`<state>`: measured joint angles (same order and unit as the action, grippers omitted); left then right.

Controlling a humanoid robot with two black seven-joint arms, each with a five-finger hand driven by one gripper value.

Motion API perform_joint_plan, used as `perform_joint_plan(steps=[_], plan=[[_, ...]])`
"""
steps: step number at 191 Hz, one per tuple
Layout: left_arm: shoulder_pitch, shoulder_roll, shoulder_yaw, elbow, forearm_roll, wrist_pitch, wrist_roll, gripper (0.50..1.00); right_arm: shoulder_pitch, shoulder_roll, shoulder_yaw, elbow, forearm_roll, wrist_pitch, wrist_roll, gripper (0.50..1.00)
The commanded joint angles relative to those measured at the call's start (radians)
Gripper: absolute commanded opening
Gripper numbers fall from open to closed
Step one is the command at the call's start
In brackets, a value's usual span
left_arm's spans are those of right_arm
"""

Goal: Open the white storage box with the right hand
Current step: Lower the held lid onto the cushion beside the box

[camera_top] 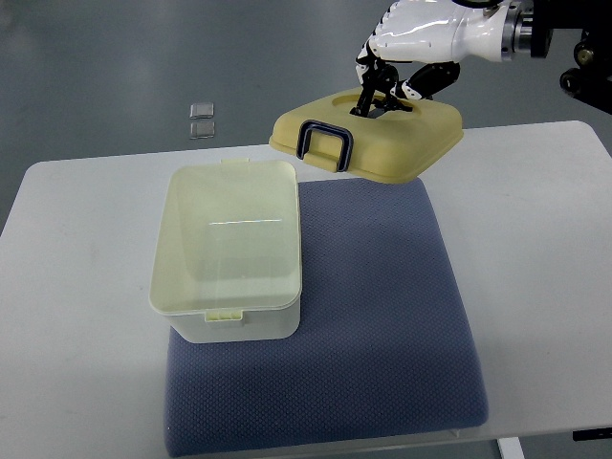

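White table (67,287) on grey floor, blue mat (382,316) across its middle down to near edge. White storage box (228,251) open, sitting on mat's left side, overhanging mat's left edge, inside empty. Lid (382,134) lifted clear, tilted, over mat's far right corner, dark latch (325,145) hanging at its front. Right hand (402,67) fingers curled into lid's top recess, holding lid. Two small clear squares (202,120) on floor beyond table's far edge.

Box (228,251) on mat (382,316); lid (368,134) behind, right.
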<state>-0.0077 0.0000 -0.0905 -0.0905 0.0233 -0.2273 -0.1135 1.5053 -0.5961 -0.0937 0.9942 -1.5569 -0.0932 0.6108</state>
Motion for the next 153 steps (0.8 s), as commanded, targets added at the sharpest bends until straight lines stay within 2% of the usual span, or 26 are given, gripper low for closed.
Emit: perform_joint_plan(steps=[1,46,153], plan=[[0.000,0.000,0.000,0.000,0.000,0.000,0.000,1.000,-0.068,-0.014,0.066,0.012,-0.037,0.000,0.000,0.500],[0.000,0.000,0.000,0.000,0.000,0.000,0.000,1.000,-0.192,-0.019,0.163,0.038,-0.117,0.000,0.000,0.500],[0.000,0.000,0.000,0.000,0.001,0.000,0.000,1.000,-0.278,-0.048,0.163,0.066,-0.138,-0.030,0.000,0.500]])
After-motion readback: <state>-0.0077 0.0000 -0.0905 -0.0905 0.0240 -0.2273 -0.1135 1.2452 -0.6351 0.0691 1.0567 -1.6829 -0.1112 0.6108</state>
